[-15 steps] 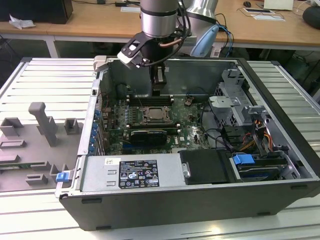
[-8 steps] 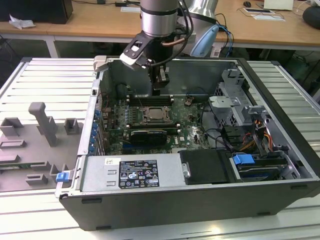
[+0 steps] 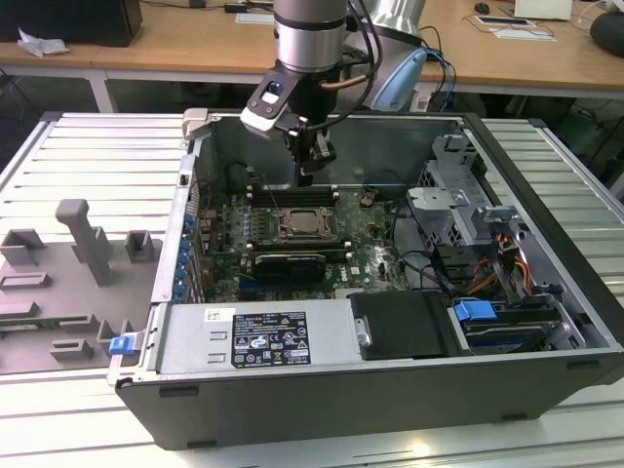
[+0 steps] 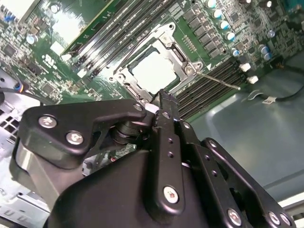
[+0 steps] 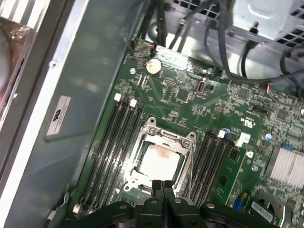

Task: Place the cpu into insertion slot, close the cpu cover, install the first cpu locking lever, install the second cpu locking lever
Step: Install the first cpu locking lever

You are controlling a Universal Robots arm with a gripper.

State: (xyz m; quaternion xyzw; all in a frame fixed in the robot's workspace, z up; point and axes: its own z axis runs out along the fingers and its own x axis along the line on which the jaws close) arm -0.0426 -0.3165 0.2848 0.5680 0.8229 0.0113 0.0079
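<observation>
The cpu (image 5: 160,161) lies in the insertion slot (image 5: 142,176), its pale silver top showing through the window of the cpu cover (image 5: 167,137), which lies flat over it. In the second wrist view the cpu (image 4: 154,71) sits inside the cover (image 4: 179,53), and a thin metal lever (image 4: 219,81) sticks out from the socket's corner across the memory slots. My gripper (image 5: 163,186) hovers just off one edge of the socket, fingers pressed together with nothing between them. In the exterior view the gripper (image 3: 312,166) hangs above the board just behind the socket (image 3: 307,223).
The green motherboard (image 5: 190,95) lies inside an open computer case (image 3: 546,322). Long black memory slots (image 5: 114,147) flank the socket on both sides. A black card (image 3: 288,261) stands in front of the socket. Cables and a drive cage (image 3: 458,195) fill the exterior view's right.
</observation>
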